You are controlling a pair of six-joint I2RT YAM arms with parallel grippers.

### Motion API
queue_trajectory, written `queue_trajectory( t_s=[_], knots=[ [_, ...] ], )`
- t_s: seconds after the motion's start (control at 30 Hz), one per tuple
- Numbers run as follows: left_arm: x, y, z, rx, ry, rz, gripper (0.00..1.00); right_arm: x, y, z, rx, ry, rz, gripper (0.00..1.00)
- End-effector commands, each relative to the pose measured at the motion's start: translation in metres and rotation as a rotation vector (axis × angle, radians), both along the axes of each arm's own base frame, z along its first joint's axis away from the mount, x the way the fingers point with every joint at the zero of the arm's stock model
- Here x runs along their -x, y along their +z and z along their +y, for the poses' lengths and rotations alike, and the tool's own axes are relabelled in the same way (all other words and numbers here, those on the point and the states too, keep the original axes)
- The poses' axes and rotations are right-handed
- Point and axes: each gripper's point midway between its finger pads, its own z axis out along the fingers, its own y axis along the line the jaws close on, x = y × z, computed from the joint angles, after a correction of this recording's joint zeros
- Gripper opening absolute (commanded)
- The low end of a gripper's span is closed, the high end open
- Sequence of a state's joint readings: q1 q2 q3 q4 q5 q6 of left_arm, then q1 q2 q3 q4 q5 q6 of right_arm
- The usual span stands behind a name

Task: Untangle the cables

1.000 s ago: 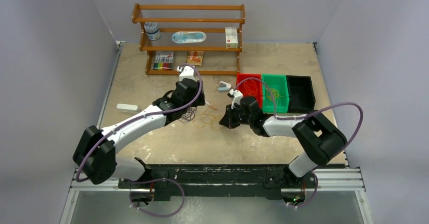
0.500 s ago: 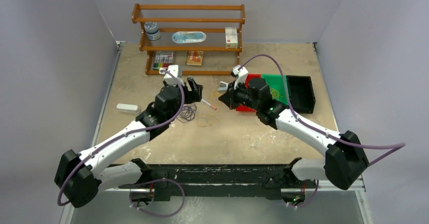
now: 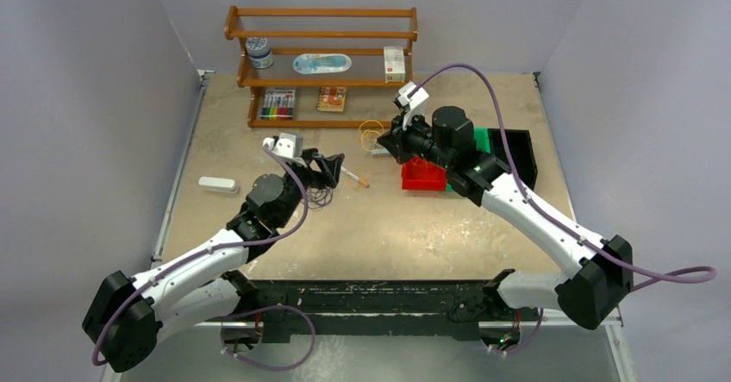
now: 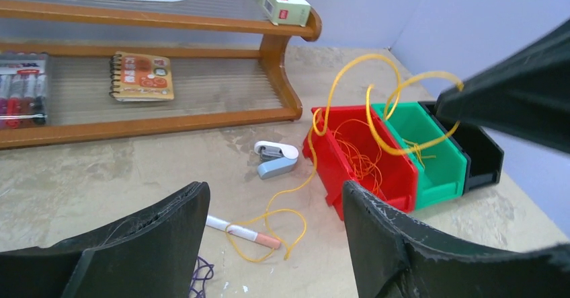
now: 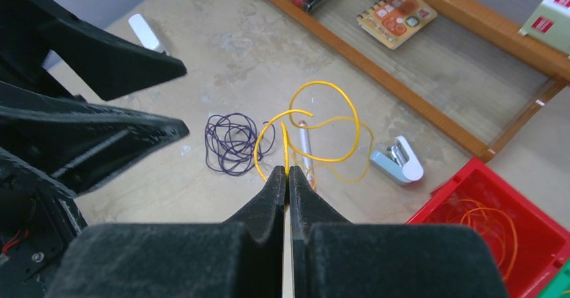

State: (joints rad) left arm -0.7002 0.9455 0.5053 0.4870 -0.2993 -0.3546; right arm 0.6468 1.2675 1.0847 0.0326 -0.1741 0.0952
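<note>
- The right gripper (image 5: 288,171) is pinched tight on the yellow cable (image 5: 322,133) and holds its loops in the air between the shelf and the bins. The hold is on a hair-thin strand at the very fingertips, so I judge that any tug could pull it free.
- The cable's lower end lies on the tabletop (image 3: 405,227), curled across the white pen (image 4: 242,232). Raising the cable further could drag or roll the pen with it.
- The hanging strand passes close to the near corner of the red bin (image 4: 383,177), which holds orange cables (image 4: 359,160). A swing that way could catch the rim or tangle with them.
- The purple cable (image 5: 232,143) lies coiled on the tabletop near the yellow tail. The left gripper (image 3: 326,165) hovers over it with jaws wide apart and nothing between them. A careless descent could pinch both cables at once.
- The tabletop is beige, mottled and scuffed. A stapler (image 4: 275,159) lies beside the red bin.
- Pale lilac-grey walls close the space on three sides. A wooden shelf (image 3: 345,83) stands at the far edge with markers, a notebook and a small box on it.
</note>
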Motion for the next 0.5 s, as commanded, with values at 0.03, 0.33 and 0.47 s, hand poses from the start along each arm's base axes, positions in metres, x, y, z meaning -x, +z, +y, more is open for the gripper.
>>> queue_trajectory(
  t_s=[0.03, 0.33, 0.47],
  knots=[
    [0.005, 0.016, -0.016, 0.018, -0.102, -0.134, 0.72, 0.005, 0.054, -0.011, 0.006, 0.015, -0.141, 0.0],
    [0.001, -0.026, -0.042, -0.024, -0.193, -0.104, 0.7, 0.009, 0.088, -0.014, -0.083, -0.016, -0.163, 0.0],
    [-0.003, -0.048, -0.048, -0.047, -0.202, -0.078, 0.7, 0.01, 0.09, -0.015, -0.104, -0.024, -0.155, 0.0]
  ],
)
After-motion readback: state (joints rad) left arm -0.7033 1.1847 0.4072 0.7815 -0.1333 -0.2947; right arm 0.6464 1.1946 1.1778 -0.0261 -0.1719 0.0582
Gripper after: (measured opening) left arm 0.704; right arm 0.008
